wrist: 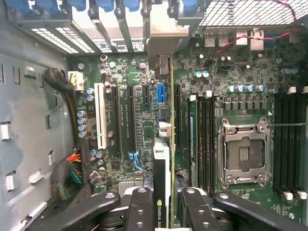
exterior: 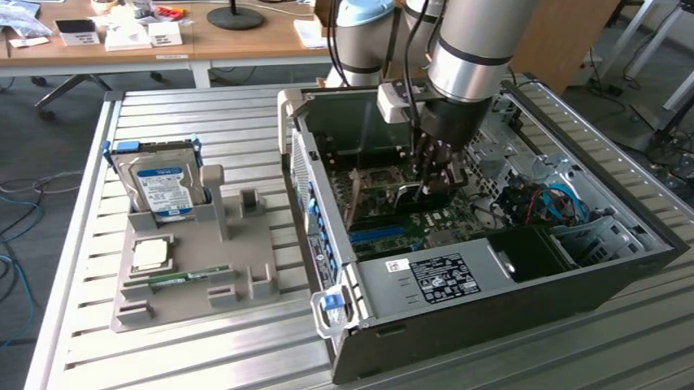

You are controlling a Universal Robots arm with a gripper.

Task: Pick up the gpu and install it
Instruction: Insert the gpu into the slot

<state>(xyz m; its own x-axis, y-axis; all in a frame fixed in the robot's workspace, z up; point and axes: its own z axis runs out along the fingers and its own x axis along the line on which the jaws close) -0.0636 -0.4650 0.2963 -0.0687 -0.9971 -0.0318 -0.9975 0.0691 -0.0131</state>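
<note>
**Robot arm holds a graphics card on edge inside an open computer case**

A robot arm reaches down into an open computer case lying on a slatted metal table. The gripper is partly closed, its dark fingers clamped on both faces of the gpu. The card stands on edge above the green motherboard. It runs parallel to the long black expansion slots, and its silver end bracket points towards the slotted rear wall of the case. The card hides whether its lower edge has entered a slot.

At the exterior view's left, a grey holder carries a hard drive and a small green memory stick, well apart from the case.

The step in hand looks like seating the card. To do it well, the card should probably stay upright, with its edge directly over one slot and the bracket lined up with a rear opening. Pressure should go straight down and evenly, because a tilt could jam the connector
</note>
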